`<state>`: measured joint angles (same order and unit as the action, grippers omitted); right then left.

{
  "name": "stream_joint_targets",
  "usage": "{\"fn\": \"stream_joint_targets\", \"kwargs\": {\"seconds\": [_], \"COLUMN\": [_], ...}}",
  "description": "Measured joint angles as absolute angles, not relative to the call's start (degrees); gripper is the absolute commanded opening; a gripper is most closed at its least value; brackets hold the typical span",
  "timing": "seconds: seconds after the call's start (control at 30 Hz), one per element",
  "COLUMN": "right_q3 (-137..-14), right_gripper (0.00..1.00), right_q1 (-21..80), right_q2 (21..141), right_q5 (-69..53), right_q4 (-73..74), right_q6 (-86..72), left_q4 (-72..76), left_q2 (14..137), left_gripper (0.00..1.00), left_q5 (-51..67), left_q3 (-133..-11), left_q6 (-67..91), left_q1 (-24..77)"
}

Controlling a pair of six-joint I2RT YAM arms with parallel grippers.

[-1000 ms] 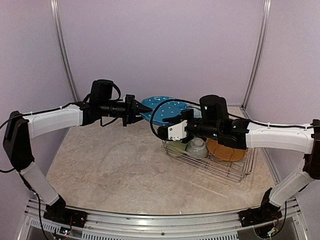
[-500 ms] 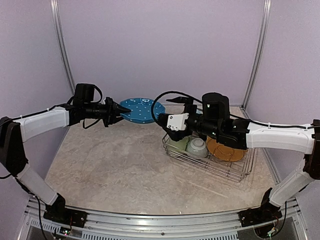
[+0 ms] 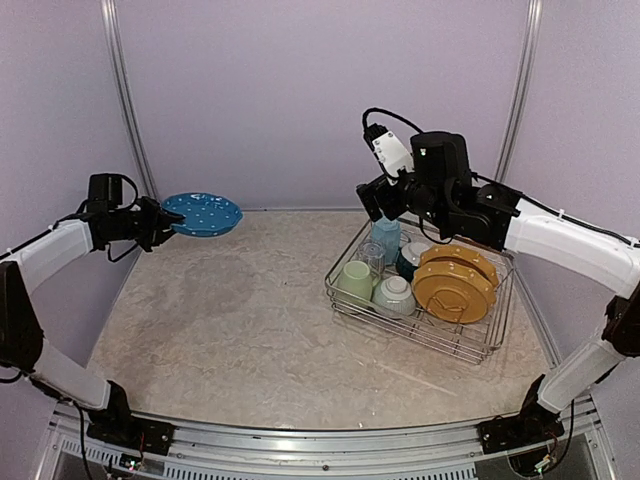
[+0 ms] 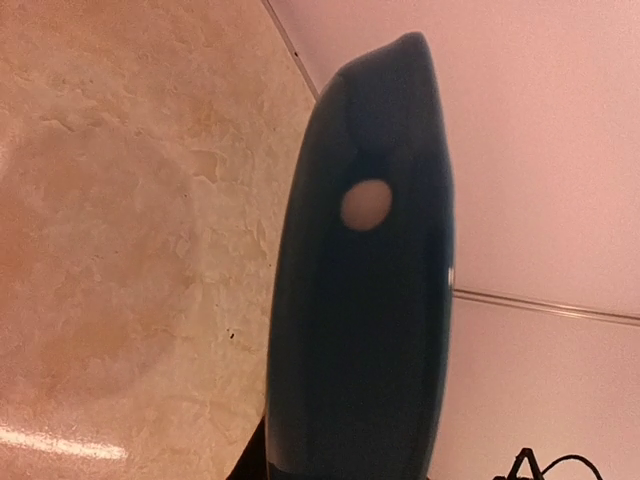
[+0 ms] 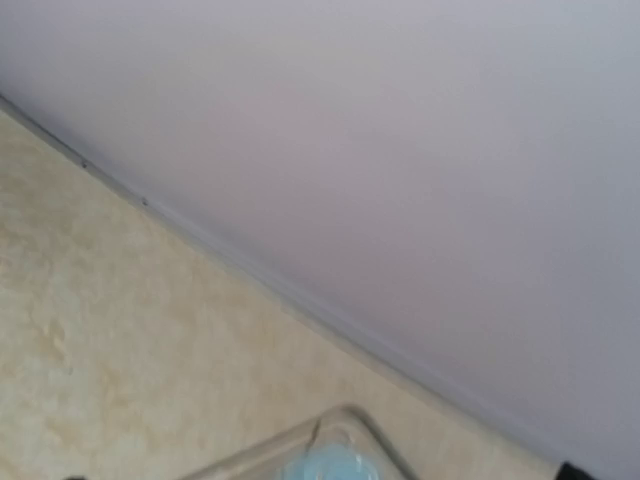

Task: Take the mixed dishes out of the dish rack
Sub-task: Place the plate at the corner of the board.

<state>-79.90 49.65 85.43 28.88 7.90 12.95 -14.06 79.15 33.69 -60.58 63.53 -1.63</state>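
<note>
Blue speckled ceramic plate (image 3: 202,213) is pinched at its rim by the nearly closed left gripper (image 3: 160,222), level above the tabletop's (image 3: 250,320) far-left edge, likely for set-down away from the silver wire dish rack (image 3: 410,327). Versus earlier: plate carried left, right gripper (image 3: 375,200) lifted above rack, its fingers now wide open.

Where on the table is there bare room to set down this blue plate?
The table is bare from the left wall across to the dish rack, including under the blue speckled plate in the left gripper, and along the near edge. Crowded: the right side, filled by the rack.
</note>
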Motion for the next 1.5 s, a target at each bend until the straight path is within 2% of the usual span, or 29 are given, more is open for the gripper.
{"fn": "stream_joint_targets", "kwargs": {"seconds": [0.3, 0.5, 0.83, 0.93, 1.0, 1.3, 1.5], "right_q3": [-87.35, -87.33, -84.07, -81.91, -80.66, -79.92, -80.66], "right_gripper": [1.00, 1.00, 1.00, 1.00, 1.00, 1.00, 1.00], "right_q1": [46.96, 46.96, 46.96, 46.96, 46.96, 46.94, 46.96], "right_q2": [85.86, 81.38, 69.60, 66.85, 65.69, 65.45, 68.20], "right_q5": [29.95, 30.20, 30.63, 29.76, 29.32, 29.39, 29.95], "right_q4": [28.42, 34.85, 38.35, 38.35, 38.50, 41.21, 46.04], "right_q6": [-7.79, -16.47, -15.16, -14.04, -13.52, -13.26, -15.22], "left_q4": [-10.26, -0.30, 8.27, 10.41, 11.64, 11.18, 3.84], "left_q2": [81.62, 90.76, 104.27, 106.08, 106.94, 109.58, 109.34], "left_gripper": [0.00, 0.00, 0.00, 0.04, 0.09, 0.64, 0.87], "left_q5": [21.98, 17.67, 17.12, 17.87, 18.33, 20.58, 19.51], "left_q3": [-58.50, -58.46, -58.15, -58.15, -58.15, -58.61, -59.51], "left_q6": [62.70, 64.03, 67.72, 67.70, 67.59, 64.73, 59.96], "left_q1": [-5.34, -6.04, -6.02, -6.02, -6.02, -6.09, -6.09]}}
